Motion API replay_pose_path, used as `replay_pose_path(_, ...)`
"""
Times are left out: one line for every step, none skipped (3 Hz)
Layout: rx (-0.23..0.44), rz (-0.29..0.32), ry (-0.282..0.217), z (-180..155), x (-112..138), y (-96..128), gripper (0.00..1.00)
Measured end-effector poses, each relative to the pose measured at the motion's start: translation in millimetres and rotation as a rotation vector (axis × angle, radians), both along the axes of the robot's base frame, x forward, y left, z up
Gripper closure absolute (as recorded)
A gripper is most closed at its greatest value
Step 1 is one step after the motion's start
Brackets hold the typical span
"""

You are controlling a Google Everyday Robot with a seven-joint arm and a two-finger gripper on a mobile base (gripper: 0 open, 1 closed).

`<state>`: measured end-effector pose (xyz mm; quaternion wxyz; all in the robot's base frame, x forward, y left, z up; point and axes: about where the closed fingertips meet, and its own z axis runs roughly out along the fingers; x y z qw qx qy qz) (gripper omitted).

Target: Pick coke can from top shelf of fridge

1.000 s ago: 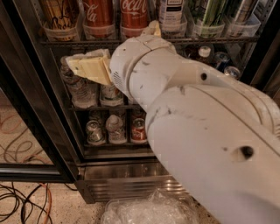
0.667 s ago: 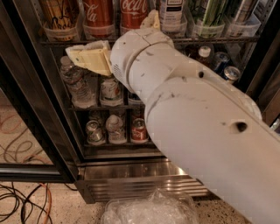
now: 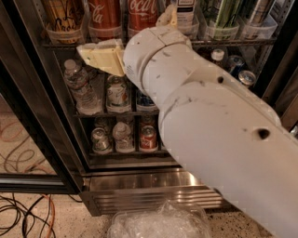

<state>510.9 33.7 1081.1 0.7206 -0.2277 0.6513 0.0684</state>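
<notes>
Gripper (image 3: 120,33) up at the front of the top shelf (image 3: 233,42), cream fingers (image 3: 102,58) spread wide, holding nothing (one low left, one high right), coke can (image 3: 141,13) upright just above and between them, inside the fridge (image 3: 139,186).

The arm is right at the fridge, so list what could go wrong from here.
1. The gripper hangs just in front of the top shelf, next to a water bottle; lifting straight up might snag the rack or knock the bottle.
2. Two coke cans stand side by side next to a tan can; a grab may bump a neighbour.
3. The arm hides much of the shelf.
</notes>
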Motion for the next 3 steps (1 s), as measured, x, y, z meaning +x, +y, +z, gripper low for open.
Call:
replay_pose_path(-0.005,-0.036,-0.025,0,9,-15,0.0)
replay_pose_path(-0.008,-0.036,-0.03,-5,23,-17,0.1)
replay_pose_path(-0.011,-0.023,-0.033,-10,43,-12,0.2)
